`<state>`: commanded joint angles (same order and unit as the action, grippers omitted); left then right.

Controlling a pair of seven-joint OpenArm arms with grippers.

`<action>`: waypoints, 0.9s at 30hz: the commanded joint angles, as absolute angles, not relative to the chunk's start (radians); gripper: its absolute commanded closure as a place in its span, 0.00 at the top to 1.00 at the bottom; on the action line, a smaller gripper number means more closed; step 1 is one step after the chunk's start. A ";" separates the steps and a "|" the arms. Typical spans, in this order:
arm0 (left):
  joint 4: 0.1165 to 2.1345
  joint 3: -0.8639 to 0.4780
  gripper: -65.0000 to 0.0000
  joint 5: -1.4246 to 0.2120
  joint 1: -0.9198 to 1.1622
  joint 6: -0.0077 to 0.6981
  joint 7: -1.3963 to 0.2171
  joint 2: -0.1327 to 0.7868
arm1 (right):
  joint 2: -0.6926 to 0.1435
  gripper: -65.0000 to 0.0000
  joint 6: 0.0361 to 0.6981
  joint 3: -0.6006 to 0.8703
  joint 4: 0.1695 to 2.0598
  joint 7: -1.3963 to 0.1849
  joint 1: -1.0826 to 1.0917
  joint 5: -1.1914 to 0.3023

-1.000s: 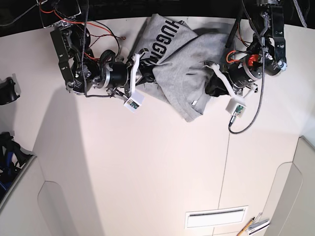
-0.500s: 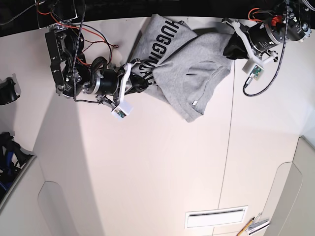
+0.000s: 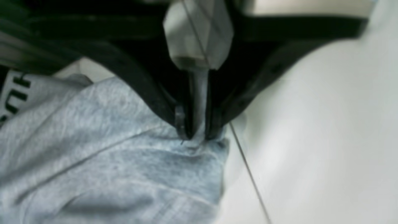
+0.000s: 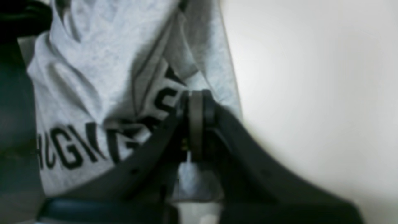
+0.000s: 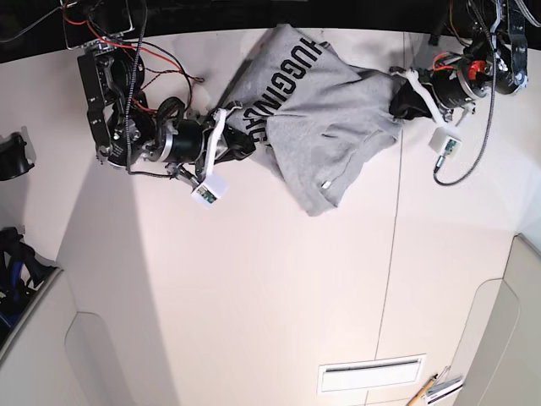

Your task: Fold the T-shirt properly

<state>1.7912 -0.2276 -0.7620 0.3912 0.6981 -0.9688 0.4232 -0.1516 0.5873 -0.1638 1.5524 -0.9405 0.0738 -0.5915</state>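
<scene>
The heather-grey T-shirt (image 5: 325, 127) lies bunched at the far middle of the table, black lettering up along its left part, a small white label near its lower corner. My left gripper (image 5: 399, 106) is shut on the shirt's right edge; the left wrist view shows grey cloth (image 3: 124, 161) pinched between the closed fingertips (image 3: 182, 124). My right gripper (image 5: 245, 139) is shut on the shirt's left edge by the lettering; the right wrist view shows the shirt (image 4: 93, 71) clamped at the closed tips (image 4: 196, 105).
The white table (image 5: 270, 279) has a seam running down its right half. A white slotted plate (image 5: 372, 372) and a pencil (image 5: 423, 391) lie near the front right. Dark gear (image 5: 13, 156) sits at the left edge. Cables hang by both arms.
The left gripper moved from the shirt's middle right up to the far right, then down a little, drawing the cloth right. The right gripper shifted slightly left. The shirt spread wider.
</scene>
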 joint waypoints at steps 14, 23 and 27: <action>1.465 0.050 0.13 -0.666 -0.045 0.646 -0.965 0.374 | -0.151 0.00 0.571 -0.164 1.552 -0.981 0.062 -0.602; 1.449 0.064 0.13 -0.682 -0.138 0.654 -0.965 0.419 | -0.146 0.00 0.572 -0.161 1.555 -0.985 0.005 -0.636; 1.542 0.018 0.13 -0.733 -0.122 0.656 -0.973 0.489 | -0.146 0.00 0.572 -0.117 1.628 -0.998 0.005 -0.636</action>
